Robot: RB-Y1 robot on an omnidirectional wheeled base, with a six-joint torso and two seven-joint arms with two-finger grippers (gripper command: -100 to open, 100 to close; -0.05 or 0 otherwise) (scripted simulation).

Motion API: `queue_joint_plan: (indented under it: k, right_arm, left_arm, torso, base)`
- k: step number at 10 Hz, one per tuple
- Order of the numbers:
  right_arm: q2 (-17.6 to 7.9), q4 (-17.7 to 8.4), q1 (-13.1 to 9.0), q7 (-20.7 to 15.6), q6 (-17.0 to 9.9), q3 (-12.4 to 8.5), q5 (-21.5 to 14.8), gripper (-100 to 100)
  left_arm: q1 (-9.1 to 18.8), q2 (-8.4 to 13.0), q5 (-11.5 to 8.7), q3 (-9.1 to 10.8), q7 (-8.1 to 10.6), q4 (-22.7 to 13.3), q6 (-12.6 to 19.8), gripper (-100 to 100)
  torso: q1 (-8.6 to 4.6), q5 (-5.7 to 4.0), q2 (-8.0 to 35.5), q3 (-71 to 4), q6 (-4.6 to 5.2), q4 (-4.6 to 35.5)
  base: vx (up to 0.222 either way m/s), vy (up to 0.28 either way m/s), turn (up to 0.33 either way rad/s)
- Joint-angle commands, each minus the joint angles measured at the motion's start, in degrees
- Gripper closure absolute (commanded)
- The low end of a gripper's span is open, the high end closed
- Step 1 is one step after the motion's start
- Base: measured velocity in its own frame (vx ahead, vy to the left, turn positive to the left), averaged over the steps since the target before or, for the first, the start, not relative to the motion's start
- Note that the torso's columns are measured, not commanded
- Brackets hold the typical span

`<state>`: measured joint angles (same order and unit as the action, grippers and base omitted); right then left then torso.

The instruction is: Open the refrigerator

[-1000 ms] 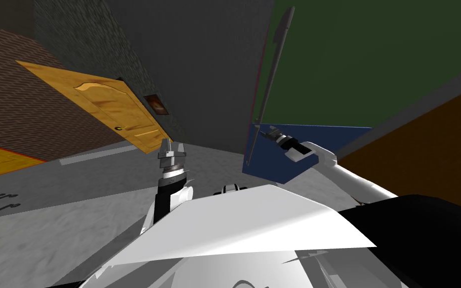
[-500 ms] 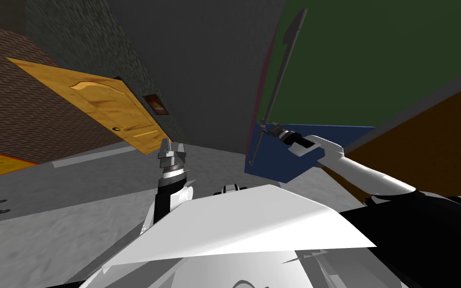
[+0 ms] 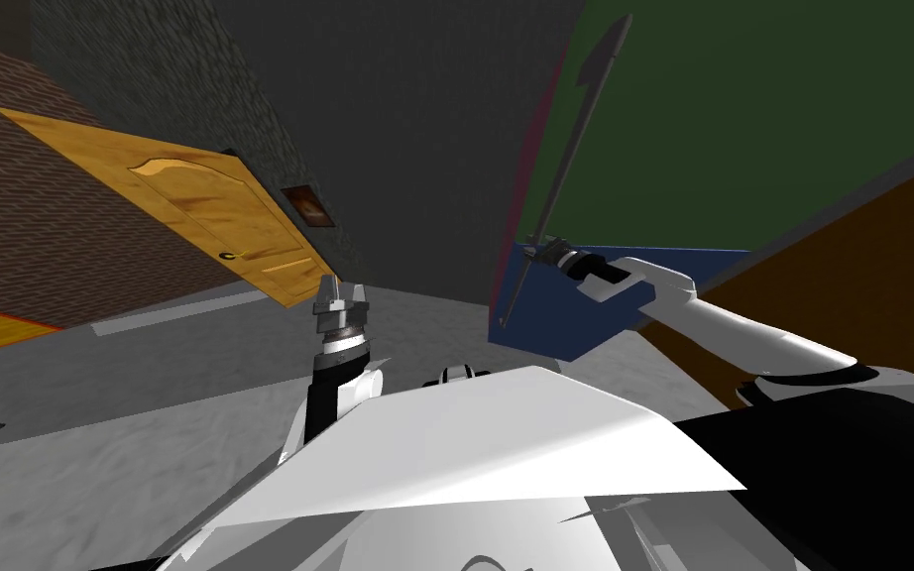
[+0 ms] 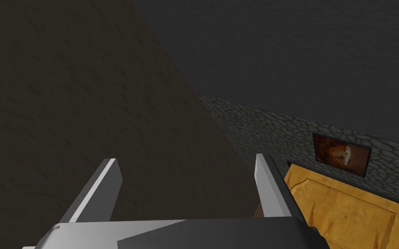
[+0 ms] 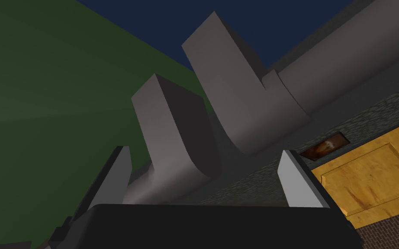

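At right tool, fridge handle runs upright.

Right claw at grey handle

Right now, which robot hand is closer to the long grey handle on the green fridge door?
Right. The right gripper is at the lower end of the long grey handle, with open fingers either side. The left gripper hangs well off to the side, open.
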<state>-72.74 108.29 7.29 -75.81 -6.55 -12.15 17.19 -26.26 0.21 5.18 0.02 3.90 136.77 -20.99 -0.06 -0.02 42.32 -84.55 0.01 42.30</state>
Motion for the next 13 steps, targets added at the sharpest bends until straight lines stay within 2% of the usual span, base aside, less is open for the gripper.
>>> queue_joint_plan:
  k: [1,2,4,7,8,9,11,12,13]
  right_arm:
    - [-0.1,-0.02,0.0,-0.21,-0.11,-0.04,0.04,-100]
    - [-0.09,-0.01,-0.01,-0.19,-0.1,-0.04,0.03,100]
    - [-1.01,3.36,0.53,-0.77,1.11,0.49,1.62,100]
    - [-2.37,8.53,1.41,-1.67,2.96,1.45,3.98,100]
    - [-2.37,8.53,1.41,-1.67,2.96,1.45,3.98,100]
    - [-2.83,10.25,1.7,-1.97,3.58,1.77,4.77,100]
    - [-3.73,13.69,2.29,-2.57,4.81,2.41,6.35,100]
    - [-3.73,13.69,2.29,-2.57,4.81,2.41,6.35,100]
    - [-4.19,15.42,2.58,-2.87,5.43,2.73,7.14,100]
  left_arm:
    - [0.0,0.0,0.0,0.0,0.0,0.0,0.0,0]
    - [0.0,0.01,0.0,0.01,0.0,0.0,0.0,0]
    - [0.01,0.01,0.0,0.01,0.0,0.0,0.0,0]
    - [0.03,0.02,0.0,0.02,0.0,-0.02,0.01,0]
    - [0.03,0.02,0.0,0.02,0.0,-0.02,0.01,0]
    - [0.02,0.01,0.0,0.01,0.0,-0.01,0.01,0]
    - [0.01,0.01,0.0,0.01,0.0,0.0,0.0,0]
    - [0.02,0.02,0.0,0.02,0.0,-0.01,0.01,0]
    - [0.01,0.01,0.0,0.01,0.0,-0.01,0.01,0]
  torso:
    - [-0.09,-0.02,-0.02,-0.01,-0.01,-0.01]
    - [-0.11,-0.04,-0.03,-0.02,0.0,-0.01]
    - [-0.01,0.02,0.13,0.08,-0.05,-0.08]
    - [-0.09,-0.03,0.26,0.19,-0.02,0.08]
    - [0.07,0.0,0.04,0.03,0.0,0.01]
    - [0.39,0.11,-0.4,-0.23,-0.03,-0.12]
    - [0.11,0.06,-0.21,-0.16,-0.03,-0.08]
    - [-0.17,-0.06,0.11,0.07,0.01,0.03]
    - [0.02,-0.02,-0.01,0.02,0.01,0.02]
  base:
    - [0.0,0.008,0.001]
    - [0.002,0.001,-0.011]
    - [-0.124,-0.093,-0.018]
    - [-0.278,-0.206,0.004]
    - [-0.172,-0.099,-0.009]
    - [-0.122,-0.076,-0.012]
    - [-0.197,-0.142,0.0]
    - [-0.152,-0.117,0.003]
    - [-0.139,-0.102,-0.012]
